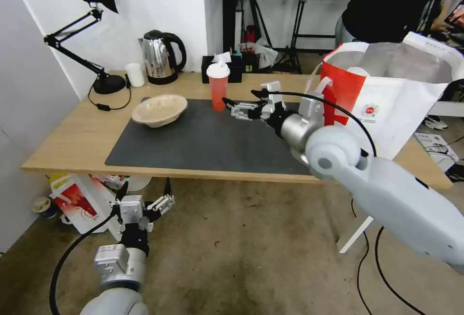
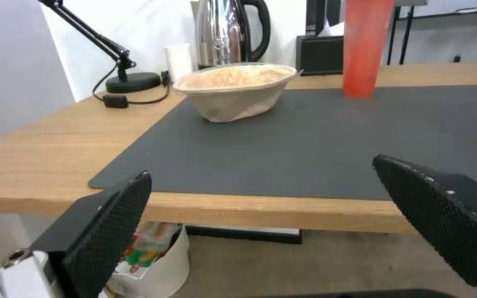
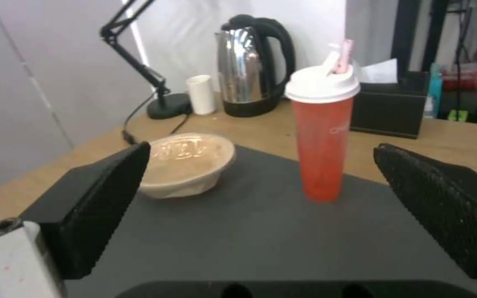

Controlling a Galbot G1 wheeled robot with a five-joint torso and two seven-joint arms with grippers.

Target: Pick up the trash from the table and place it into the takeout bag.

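A translucent red cup (image 1: 218, 90) with a white lid stands upright at the back of the dark grey mat (image 1: 203, 141) on the table (image 1: 72, 136). A shallow beige pulp bowl (image 1: 160, 108) rests on the mat's far left corner. The red-and-white takeout bag (image 1: 386, 97) stands open at the table's right end. My right gripper (image 1: 244, 101) hovers open over the mat just right of the cup; in the right wrist view (image 3: 261, 147) the cup (image 3: 322, 136) stands ahead between the fingers and the bowl (image 3: 186, 163) sits off to one side. My left gripper (image 1: 145, 190) hangs open below the table's front edge, facing the bowl (image 2: 236, 89) and cup (image 2: 365, 45).
Along the back of the table stand a black desk lamp (image 1: 96, 39), a steel kettle (image 1: 162, 56), a small white cup (image 1: 135, 74) and a black tissue box (image 1: 232, 68). A smaller white bag with red print (image 1: 79, 204) lies on the floor under the table's left end.
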